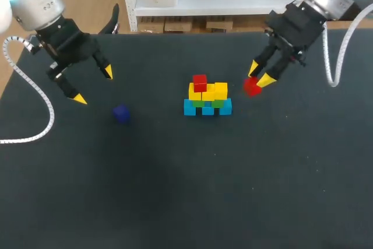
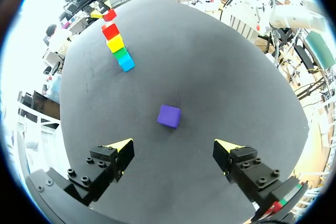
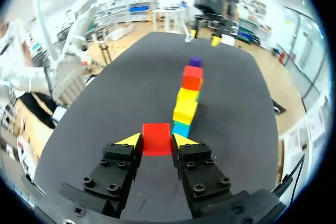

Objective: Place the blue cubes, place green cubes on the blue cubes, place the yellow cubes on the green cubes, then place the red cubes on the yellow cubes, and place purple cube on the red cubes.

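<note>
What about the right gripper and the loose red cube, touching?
Touching. In the right wrist view the red cube sits between the fingers of the right gripper, both yellow tips flush against its sides.

Wide gap lies between cube stack (image 1: 207, 98) and purple cube (image 1: 121, 113).

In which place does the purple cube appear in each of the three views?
Head view: the purple cube lies alone, left of the stack.
Left wrist view: the cube lies ahead of the open left gripper, nearer than the stack.
Right wrist view: it shows beyond the stack, partly hidden by it.
Shared landmark: the stack.
</note>
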Controlling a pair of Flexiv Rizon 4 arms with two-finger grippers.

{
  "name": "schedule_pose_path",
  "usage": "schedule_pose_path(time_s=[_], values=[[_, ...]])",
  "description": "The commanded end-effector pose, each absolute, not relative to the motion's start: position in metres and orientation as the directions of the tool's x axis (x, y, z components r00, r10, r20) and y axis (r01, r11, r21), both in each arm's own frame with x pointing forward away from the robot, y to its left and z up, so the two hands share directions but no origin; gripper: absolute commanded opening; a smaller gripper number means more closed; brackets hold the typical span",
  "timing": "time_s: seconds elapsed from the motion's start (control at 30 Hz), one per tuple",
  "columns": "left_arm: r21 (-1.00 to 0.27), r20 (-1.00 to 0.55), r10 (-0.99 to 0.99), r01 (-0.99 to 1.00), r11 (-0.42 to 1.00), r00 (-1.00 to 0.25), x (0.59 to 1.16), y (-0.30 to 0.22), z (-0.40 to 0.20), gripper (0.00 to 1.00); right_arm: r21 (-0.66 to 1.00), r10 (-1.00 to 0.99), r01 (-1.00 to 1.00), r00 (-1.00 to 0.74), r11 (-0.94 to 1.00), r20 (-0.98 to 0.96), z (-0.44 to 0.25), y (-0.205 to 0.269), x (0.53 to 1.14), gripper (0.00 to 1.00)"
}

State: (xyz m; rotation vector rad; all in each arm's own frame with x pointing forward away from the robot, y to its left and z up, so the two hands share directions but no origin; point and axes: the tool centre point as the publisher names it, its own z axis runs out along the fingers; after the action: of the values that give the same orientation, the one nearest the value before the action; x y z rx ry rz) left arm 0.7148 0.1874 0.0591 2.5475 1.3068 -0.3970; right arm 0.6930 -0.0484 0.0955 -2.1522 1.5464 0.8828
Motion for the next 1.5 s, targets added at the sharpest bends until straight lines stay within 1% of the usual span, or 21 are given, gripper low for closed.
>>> schedule_pose_path(time_s=[0.03,0.2,0.43,0.5,0.77,1.13,1.5], values=[[0.101,-0.35,0.748,0.817,-0.568,0.564,0.714,0.188,0.059,1.0,-0.159,-0.703,-0.968,-0.025,0.196,-0.71,0.105,-0.05,0.684,0.0],[0.101,-0.35,0.748,0.817,-0.568,0.564,0.714,0.188,0.059,1.0,-0.185,-0.651,-0.938,-0.054,0.292,-0.757,0.107,-0.042,0.684,0.0],[0.101,-0.35,0.748,0.817,-0.568,0.564,0.714,0.188,0.059,1.0,-0.294,-0.652,-0.897,0.007,0.332,-0.758,0.118,-0.028,0.689,0.0],[0.101,-0.35,0.748,0.817,-0.568,0.564,0.714,0.188,0.059,1.0,-0.295,-0.652,-0.884,-0.014,0.362,-0.758,0.118,-0.026,0.691,0.0],[0.101,-0.35,0.748,0.817,-0.568,0.564,0.714,0.188,0.059,1.0,-0.34,-0.674,-0.882,0.035,0.326,-0.738,0.125,-0.007,0.696,0.0],[0.101,-0.35,0.748,0.817,-0.568,0.564,0.714,0.188,0.059,1.0,-0.307,-0.663,-0.911,0.052,0.275,-0.747,0.121,0.014,0.698,0.0],[0.101,-0.35,0.748,0.817,-0.568,0.564,0.714,0.188,0.059,1.0,-0.227,-0.669,-0.948,0.022,0.221,-0.743,0.119,0.009,0.702,0.0]])
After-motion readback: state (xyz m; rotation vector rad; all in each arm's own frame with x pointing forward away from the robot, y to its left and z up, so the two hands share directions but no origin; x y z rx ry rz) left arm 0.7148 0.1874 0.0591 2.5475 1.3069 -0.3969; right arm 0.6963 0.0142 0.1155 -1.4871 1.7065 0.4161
